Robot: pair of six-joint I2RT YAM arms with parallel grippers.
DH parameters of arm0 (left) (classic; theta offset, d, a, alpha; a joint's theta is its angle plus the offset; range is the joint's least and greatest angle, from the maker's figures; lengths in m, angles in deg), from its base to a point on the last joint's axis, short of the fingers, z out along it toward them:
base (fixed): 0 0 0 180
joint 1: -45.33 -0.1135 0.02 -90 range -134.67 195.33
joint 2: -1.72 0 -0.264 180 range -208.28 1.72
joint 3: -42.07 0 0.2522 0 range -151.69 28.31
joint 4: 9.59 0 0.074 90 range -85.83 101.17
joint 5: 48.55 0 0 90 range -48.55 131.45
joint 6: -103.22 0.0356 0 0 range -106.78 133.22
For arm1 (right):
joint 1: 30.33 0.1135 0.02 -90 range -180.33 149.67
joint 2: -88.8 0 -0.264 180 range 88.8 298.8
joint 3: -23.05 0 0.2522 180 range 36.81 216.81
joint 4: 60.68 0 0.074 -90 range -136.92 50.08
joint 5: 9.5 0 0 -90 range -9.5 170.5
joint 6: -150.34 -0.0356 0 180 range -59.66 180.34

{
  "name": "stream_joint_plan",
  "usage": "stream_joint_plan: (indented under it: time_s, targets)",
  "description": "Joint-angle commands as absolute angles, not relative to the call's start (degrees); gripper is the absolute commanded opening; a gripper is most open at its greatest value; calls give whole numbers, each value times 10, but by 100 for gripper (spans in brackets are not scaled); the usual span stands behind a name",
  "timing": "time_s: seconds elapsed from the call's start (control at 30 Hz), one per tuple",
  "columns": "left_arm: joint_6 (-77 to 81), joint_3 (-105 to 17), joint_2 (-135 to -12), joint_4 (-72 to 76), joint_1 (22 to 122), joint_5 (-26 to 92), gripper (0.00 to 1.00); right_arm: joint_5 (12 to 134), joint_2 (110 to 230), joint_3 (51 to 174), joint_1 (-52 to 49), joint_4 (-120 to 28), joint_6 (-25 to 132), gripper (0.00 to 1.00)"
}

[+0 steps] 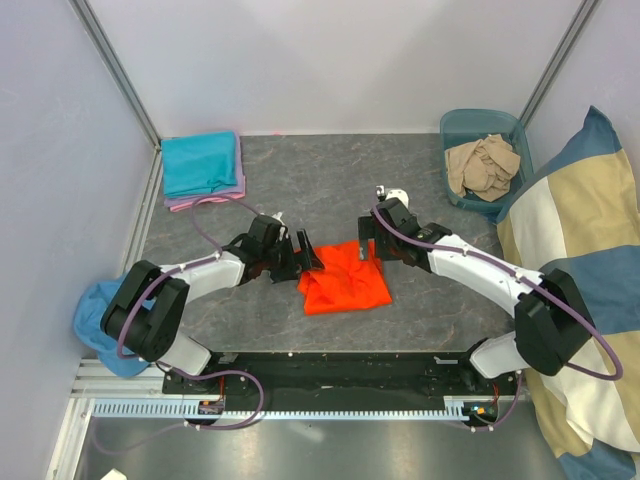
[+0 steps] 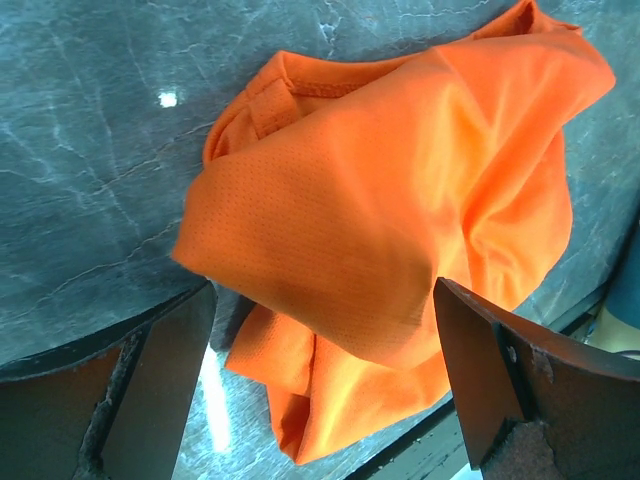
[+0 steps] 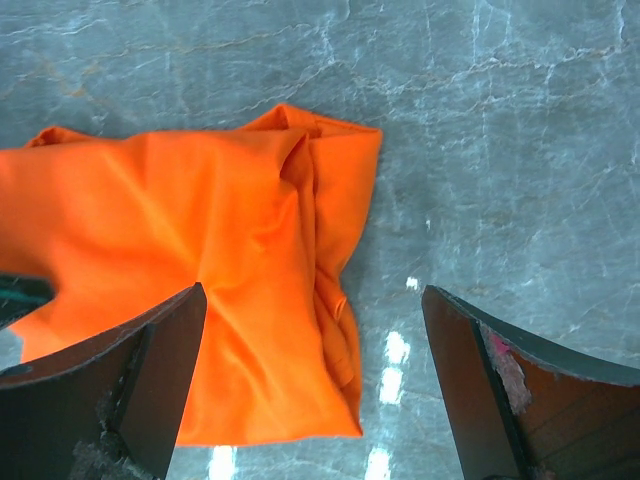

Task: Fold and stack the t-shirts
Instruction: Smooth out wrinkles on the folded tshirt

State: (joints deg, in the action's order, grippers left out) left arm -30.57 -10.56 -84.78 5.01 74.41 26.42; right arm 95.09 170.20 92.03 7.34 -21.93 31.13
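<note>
Left gripper [image 1: 304,258] and right gripper [image 1: 364,242]: jaws spread, gripping nothing, at opposite edges of crumpled orange t-shirt [image 1: 345,280] on table [image 1: 400,170].

Table [image 1: 330,185] lies free at the tee's [image 1: 345,280] twelve and six o'clock; left gripper [image 1: 304,258] crowds ten, right gripper [image 1: 367,243] one.

Orange tee [image 2: 400,180]: thin cloth, fine pinhole mesh knit, slight sheen, soft creases. Counter [image 3: 520,120]: grey marble-look top, smooth, glossy w/ bright light glints. Left pincer [image 2: 322,288] & right pincer [image 3: 312,291]: dark matt fingers, edges scuffed & rough. Teal tee [image 1: 200,163] on pink-lilac tee [image 1: 180,205]: soft matt cloth. Beige tee [image 1: 483,165]: crumpled cloth, in teal translucent plastic bin [image 1: 465,125]. Cushion [image 1: 570,230]: matt fabric, blue/beige blocks.
</note>
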Motion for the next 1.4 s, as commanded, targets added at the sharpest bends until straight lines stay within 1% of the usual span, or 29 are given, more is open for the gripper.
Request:
stream_joint_plan:
  time_s: [0.0,0.37,0.67,1.0,1.2,1.37]
  targets:
    - [-269,-105,-841,123,743,312,100,959,1723,954,68,-228,331,98]
    - [-257,-110,-819,139,742,347,100,945,1732,939,61,-258,338,98]
    - [-266,-102,-878,82,743,310,100,897,1771,924,56,-278,327,98]
    - [-271,-77,-929,44,743,264,99,861,1748,843,57,-300,280,98]
    - [-280,-78,-954,7,743,244,98,822,1759,820,57,-331,262,98]
    - [-283,-75,-961,-2,744,237,98,816,1761,808,57,-344,256,98]
